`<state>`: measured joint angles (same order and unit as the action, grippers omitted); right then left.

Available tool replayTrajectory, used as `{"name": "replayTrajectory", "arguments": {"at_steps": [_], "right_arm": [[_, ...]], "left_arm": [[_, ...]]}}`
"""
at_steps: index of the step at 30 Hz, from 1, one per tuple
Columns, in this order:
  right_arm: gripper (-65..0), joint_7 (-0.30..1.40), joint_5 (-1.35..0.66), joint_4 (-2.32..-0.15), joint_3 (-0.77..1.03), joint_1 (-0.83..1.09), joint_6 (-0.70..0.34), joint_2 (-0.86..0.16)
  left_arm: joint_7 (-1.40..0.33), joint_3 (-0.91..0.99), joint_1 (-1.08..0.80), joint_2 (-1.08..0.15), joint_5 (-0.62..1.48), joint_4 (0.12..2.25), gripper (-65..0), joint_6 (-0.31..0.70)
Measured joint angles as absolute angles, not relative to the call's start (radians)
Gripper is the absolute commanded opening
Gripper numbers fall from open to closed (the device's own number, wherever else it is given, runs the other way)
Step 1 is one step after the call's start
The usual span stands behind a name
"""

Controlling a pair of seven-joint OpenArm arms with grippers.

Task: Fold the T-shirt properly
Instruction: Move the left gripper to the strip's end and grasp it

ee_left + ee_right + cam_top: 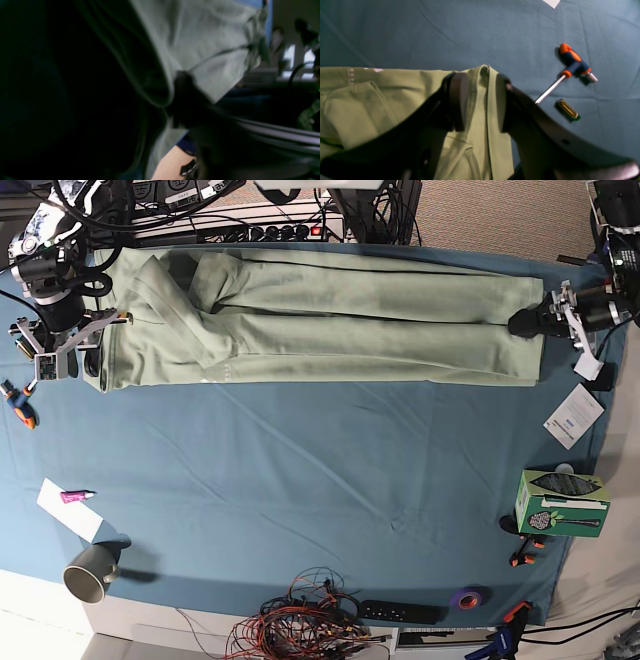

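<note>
Shirt is lying as a long band across the far side of the worktop, one end at a closing gripper. Right gripper is empty and part open above one end; left gripper is closing on the other end, its hold unclear. Next, judging by this, the left carries its end toward the middle.

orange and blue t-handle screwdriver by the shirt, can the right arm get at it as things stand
Probably yes: the right gripper is empty and part open above the pale sage-green T-shirt. The orange and blue T-handle screwdriver lies close by on open teal-blue table cloth, unobstructed.
</note>
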<state>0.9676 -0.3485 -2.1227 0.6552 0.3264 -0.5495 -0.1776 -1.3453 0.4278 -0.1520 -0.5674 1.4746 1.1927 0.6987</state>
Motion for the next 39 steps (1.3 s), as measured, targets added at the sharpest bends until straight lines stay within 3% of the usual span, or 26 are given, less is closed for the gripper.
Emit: {"name": "replayTrajectory", "arguments": {"at_steps": [7,15,23,32,39], "right_arm": [[-45.3,0.968,-0.348,-2.123,0.655,0.327,-0.55,-0.177],[-45.3,0.963,-0.349,-2.123,0.656,0.324,-0.549,-0.116],[-45.3,0.964,-0.348,-2.123,0.656,0.324,-0.55,-0.116],[-45.3,0.964,-0.348,-2.123,0.656,0.324,-0.55,-0.116],[-45.3,0.964,-0.348,-2.123,0.656,0.324,-0.55,-0.116]], "left_arm": [[-1.406,0.427,-0.134,-0.556,1.447,1.24,-65.0,0.693],[-1.406,0.413,-0.131,-0.452,1.454,1.66,-65.0,0.696],[-1.412,0.089,-0.13,-0.36,1.448,1.784,-65.0,0.697],[-1.175,-0.184,-0.057,-0.21,1.016,1.781,-65.0,0.692],[-1.098,-0.282,-0.035,-0.145,0.868,1.758,-65.0,0.69]]}}
